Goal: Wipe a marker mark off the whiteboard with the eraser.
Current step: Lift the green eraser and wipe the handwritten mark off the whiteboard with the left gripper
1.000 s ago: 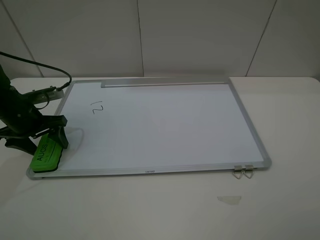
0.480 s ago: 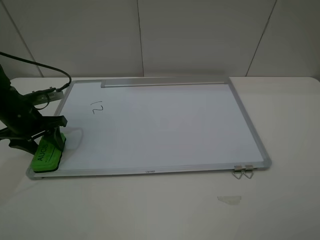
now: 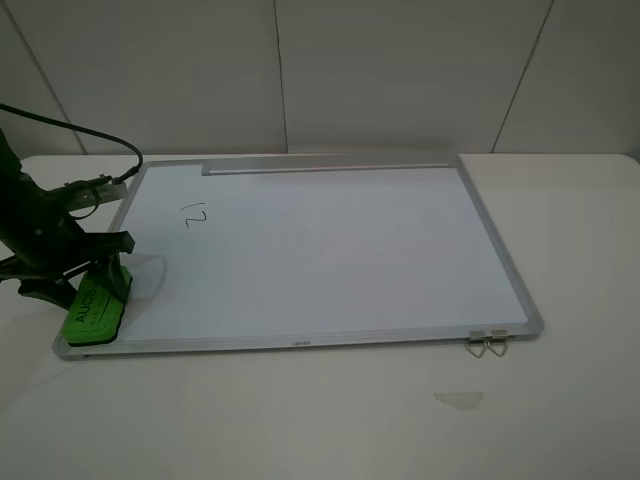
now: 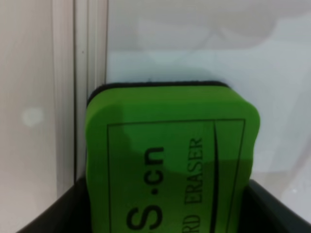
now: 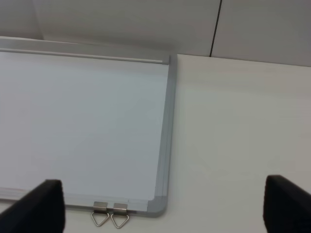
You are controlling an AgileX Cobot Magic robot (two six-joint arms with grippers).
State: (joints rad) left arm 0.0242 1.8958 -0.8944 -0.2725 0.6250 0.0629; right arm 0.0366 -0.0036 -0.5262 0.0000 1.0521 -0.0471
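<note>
The whiteboard (image 3: 320,250) lies flat on the table, and the black "12" marker mark (image 3: 194,214) sits near its far left corner. At the near left corner the green eraser (image 3: 93,308) rests on the board, beside the frame. My left gripper (image 3: 86,285) is shut on it, with one dark finger on each side. The left wrist view shows the eraser (image 4: 170,160) filling the space between the black fingers (image 4: 277,211). My right gripper (image 5: 165,204) is open, held up high and tilted toward the board's right side; the high view does not show it.
Two metal clips (image 3: 487,343) hang off the board's near right edge. A grey tray strip (image 3: 330,163) runs along the far edge. A small pale scrap (image 3: 458,399) lies on the white table in front. A black cable (image 3: 90,135) loops behind the left arm.
The left gripper's fingers have drawn in against the eraser's sides and the eraser has shifted slightly. The right gripper has not moved.
</note>
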